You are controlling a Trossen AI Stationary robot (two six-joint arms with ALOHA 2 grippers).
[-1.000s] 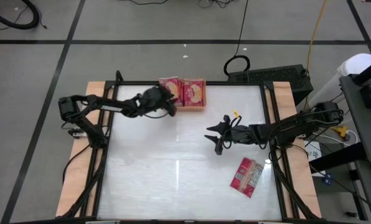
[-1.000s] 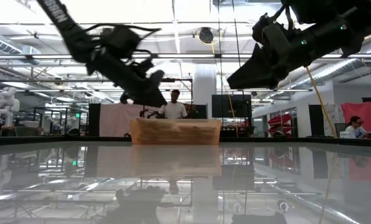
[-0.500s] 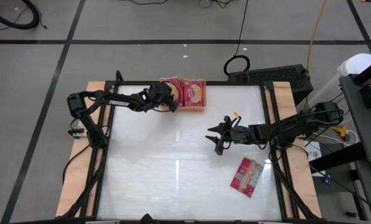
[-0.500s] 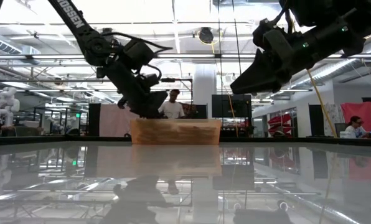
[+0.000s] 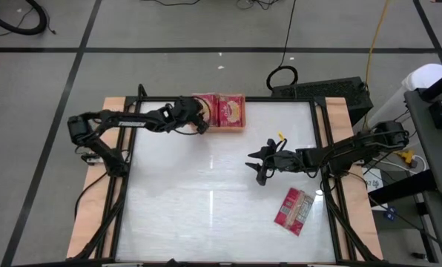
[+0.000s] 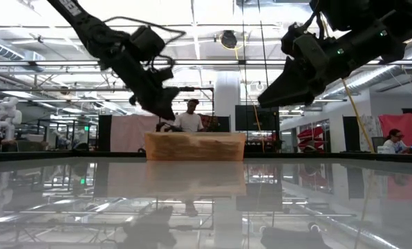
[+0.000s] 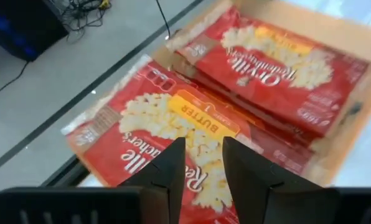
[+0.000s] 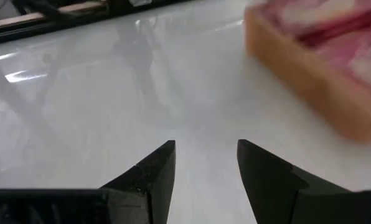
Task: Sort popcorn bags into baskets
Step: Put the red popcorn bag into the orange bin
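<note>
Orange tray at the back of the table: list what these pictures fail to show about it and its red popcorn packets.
- Packet count in the shallow orange tray: high view shows only the top layer of flat red popcorn packets; left gripper covers the left end.
- Contents: low view, the tray wall hides everything inside.
- Lower packets: left wrist view, the upper packets cover them.
- Tray's far side: right wrist view, blurred and cut by the edge.

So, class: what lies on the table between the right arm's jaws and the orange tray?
Nothing: the high view shows bare table between the right gripper and the tray.
</note>
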